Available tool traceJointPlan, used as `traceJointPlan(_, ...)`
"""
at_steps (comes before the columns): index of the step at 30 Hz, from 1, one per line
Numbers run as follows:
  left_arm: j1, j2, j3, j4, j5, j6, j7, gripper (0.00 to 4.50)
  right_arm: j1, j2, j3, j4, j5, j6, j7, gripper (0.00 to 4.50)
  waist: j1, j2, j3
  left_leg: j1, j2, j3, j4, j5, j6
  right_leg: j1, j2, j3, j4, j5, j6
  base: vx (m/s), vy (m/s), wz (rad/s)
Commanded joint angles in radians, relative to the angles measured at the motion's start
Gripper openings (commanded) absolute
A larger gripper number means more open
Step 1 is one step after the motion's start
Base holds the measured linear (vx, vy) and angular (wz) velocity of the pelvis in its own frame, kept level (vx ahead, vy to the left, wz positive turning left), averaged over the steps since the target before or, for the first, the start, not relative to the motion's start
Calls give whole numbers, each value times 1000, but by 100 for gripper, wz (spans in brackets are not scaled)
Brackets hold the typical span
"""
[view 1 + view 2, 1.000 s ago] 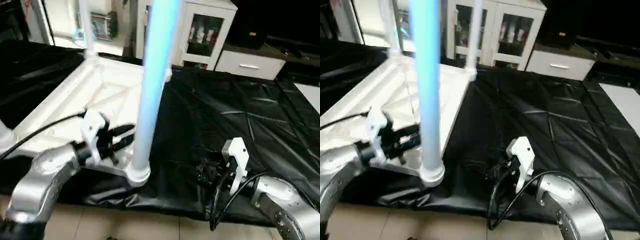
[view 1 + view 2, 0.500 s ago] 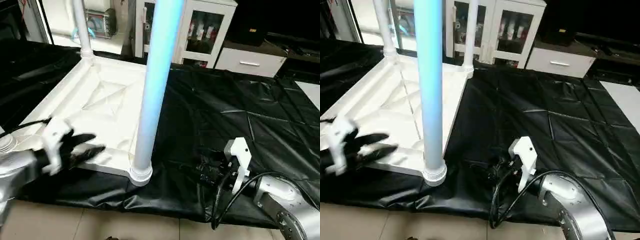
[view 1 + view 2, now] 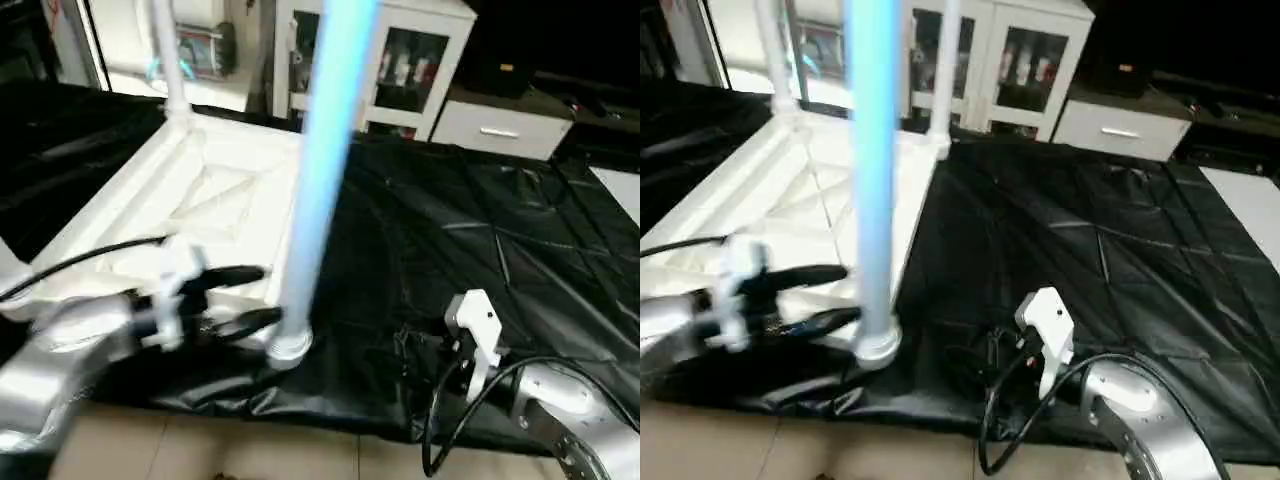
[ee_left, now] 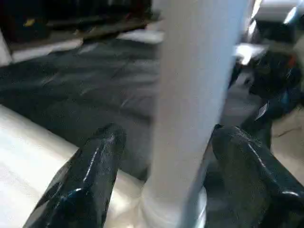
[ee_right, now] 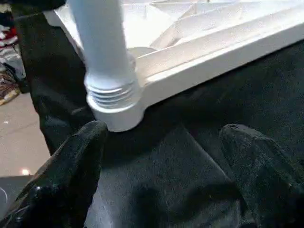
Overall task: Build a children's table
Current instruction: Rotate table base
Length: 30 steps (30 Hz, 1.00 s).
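Table top point(image 3: 200, 205) is being kept upside down on the black sheet point(image 3: 470, 250). Near-corner leg point(image 3: 320, 170) is standing, untouched, just ahead of spread left gripper's fingertips. Right gripper point(image 5: 161, 190) is being held spread above the sheet, empty.

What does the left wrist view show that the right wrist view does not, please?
Left wrist: the left hand, open, its fingertips just short of the leg's shaft. Right wrist: the right hand, open over the sheet, plus the leg's threaded end in the corner socket and the top's ribs. Both: leg, top, black sheet.
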Motion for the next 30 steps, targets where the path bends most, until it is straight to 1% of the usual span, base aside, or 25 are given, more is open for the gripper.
traceJointPlan(1, -49, -43, -54, 31, 44, -6, 22, 339, 12, -12, 1, 7, -15, -13, 3, 408, -4, 13, -37, 11, 42, -31, -91, -383, -45, 19, -64, 44, -96, -441, -72, 0, 0, 0)
traceJointPlan(3, -79, -75, -69, 61, 59, -20, 33, 339, 15, -13, 3, 6, -14, -13, 3, 408, -2, 16, -40, 7, 42, -30, -88, -345, -37, 22, -65, 44, -92, -400, -77, 0, 0, 0)
traceJointPlan(4, -131, -128, -90, 119, 82, -45, 56, 339, 20, -14, 5, 3, -15, -14, 2, 408, -6, 12, -39, 3, 40, -28, -88, -337, -32, 23, -60, 43, -95, -395, -71, 0, 0, 0)
traceJointPlan(5, -131, -128, -90, 119, 82, -45, 56, 339, 20, -14, 5, 3, -15, -14, 2, 408, -3, 13, -43, 6, 41, -29, -85, -328, -33, 25, -62, 42, -91, -379, -75, 0, 0, 0)
traceJointPlan(6, -194, -183, -110, 185, 92, -59, 74, 339, 26, -13, 7, 1, -19, -17, 1, 408, -1, 16, -43, 8, 42, -28, -85, -320, -30, 23, -64, 43, -93, -366, -79, 0, 0, 0)
traceJointPlan(7, -233, -212, -121, 231, 111, -75, 91, 339, 29, -13, 7, 0, -20, -18, 1, 408, -2, 16, -44, 3, 40, -28, -84, -303, -29, 26, -62, 42, -88, -338, -87, 0, 0, 0)
traceJointPlan(9, -310, -261, -136, 331, 149, -122, 123, 339, 33, -13, 6, -2, -22, -20, 0, 408, -1, 16, -45, 7, 40, -25, -81, -304, -21, 25, -61, 42, -90, -317, -92, 0, 0, 0)
traceJointPlan(10, -360, -286, -141, 404, 182, -143, 164, 339, 36, -14, 5, -2, -23, -21, -2, 408, -1, 13, -45, 0, 38, -27, -82, -295, -14, 31, -61, 41, -91, -309, -91, 0, 0, 0)
traceJointPlan(11, -389, -301, -142, 446, 202, -161, 191, 339, 38, -14, 4, -3, -24, -22, -2, 408, -1, 11, -45, 1, 39, -27, -81, -296, -14, 32, -62, 40, -90, -312, -91, 0, 0, 0)
traceJointPlan(12, -444, -330, -140, 531, 239, -201, 244, 339, 41, -15, 3, -4, -24, -24, -4, 408, -1, 12, -43, -1, 36, -27, -80, -299, -8, 31, -61, 40, -96, -328, -81, 0, 0, 0)
traceJointPlan(13, -479, -347, -141, 583, 259, -225, 273, 339, 43, -15, 3, -5, -24, -25, -5, 408, 1, 10, -48, 0, 38, -30, -78, -294, -10, 36, -67, 38, -92, -335, -77, 0, 0, 0)
traceJointPlan(14, -509, -359, -145, 623, 274, -236, 292, 339, 46, -15, 3, -5, -24, -26, -7, 408, 0, 11, -46, -4, 37, -31, -79, -291, -7, 37, -67, 38, -95, -341, -74, 0, 0, 0)
traceJointPlan(15, -586, -402, -144, 728, 292, -254, 330, 339, 53, -16, 3, -6, -25, -30, -10, 408, -1, 6, -47, -7, 34, -30, -76, -277, 2, 38, -67, 37, -100, -357, -61, 0, 0, 0)
traceJointPlan(16, -616, -422, -141, 765, 292, -256, 342, 339, 56, -16, 4, -7, -25, -31, -11, 408, 3, 8, -49, -2, 34, -30, -72, -273, 3, 35, -68, 36, -97, -350, -63, 0, 0, 0)
traceJointPlan(17, -636, -436, -140, 794, 297, -271, 359, 339, 57, -15, 4, -7, -25, -32, -12, 408, 4, 7, -50, -5, 37, -33, -74, -254, 9, 41, -70, 36, -91, -311, -80, 0, 0, 0)
traceJointPlan(18, -673, -462, -139, 844, 307, -291, 396, 339, 59, -14, 6, -7, -26, -33, -13, 408, 3, 4, -48, -10, 35, -31, -73, -244, 18, 42, -67, 36, -94, -299, -83, 0, 0, 0)
traceJointPlan(19, -703, -489, -138, 887, 313, -308, 425, 339, 61, -11, 8, -8, -27, -32, -16, 408, 8, 9, -53, -1, 39, -31, -70, -228, 23, 40, -69, 36, -86, -241, -108, 0, 0, 0)
traceJointPlan(20, -715, -500, -138, 904, 315, -318, 432, 339, 61, -10, 9, -8, -27, -32, -17, 408, 6, 10, -52, -6, 39, -31, -70, -217, 26, 42, -68, 36, -82, -209, -122, 0, 0, 0)
traceJointPlan(21, -717, -503, -137, 907, 313, -319, 431, 339, 61, -10, 9, -8, -28, -32, -17, 408, 9, 7, -54, -4, 39, -29, -67, -203, 36, 44, -68, 36, -79, -167, -142, 0, 0, 0)
traceJointPlan(22, -739, -538, -128, 937, 299, -334, 415, 339, 61, -5, 7, -12, -27, -31, -23, 408, 8, 15, -54, -7, 39, -29, -67, -187, 43, 47, -69, 36, -76, -132, -162, 0, 0, 0)
traceJointPlan(24, -744, -549, -125, 946, 297, -341, 407, 339, 61, -3, 5, -14, -27, -31, -26, 408, 8, 11, -55, -7, 40, -28, -65, -171, 55, 50, -70, 36, -72, -92, -188, 0, 0, 0)
traceJointPlan(25, -745, -556, -122, 955, 292, -346, 396, 339, 61, -3, 2, -15, -26, -31, -27, 408, 8, 12, -53, -6, 41, -27, -65, -176, 64, 50, -72, 36, -73, -96, -202, 0, 0, 0)
traceJointPlan(27, -728, -559, -125, 947, 280, -348, 343, 339, 64, -3, -3, -19, -24, -31, -27, 408, 8, 14, -51, -5, 42, -27, -67, -189, 65, 49, -72, 36, -75, -121, -203, 0, 0, 0)
traceJointPlan(28, -715, -557, -129, 938, 276, -348, 317, 339, 64, -2, -6, -19, -23, -32, -28, 408, 8, 8, -49, -5, 42, -26, -68, -209, 62, 49, -73, 35, -80, -161, -198, 0, 0, 0)
traceJointPlan(30, -680, -547, -131, 906, 260, -343, 279, 339, 59, 10, -16, -19, -12, -35, -36, 408, 9, 12, -47, -3, 44, -27, -71, -230, 55, 46, -75, 36, -83, -212, -191, 0, 0, 0)
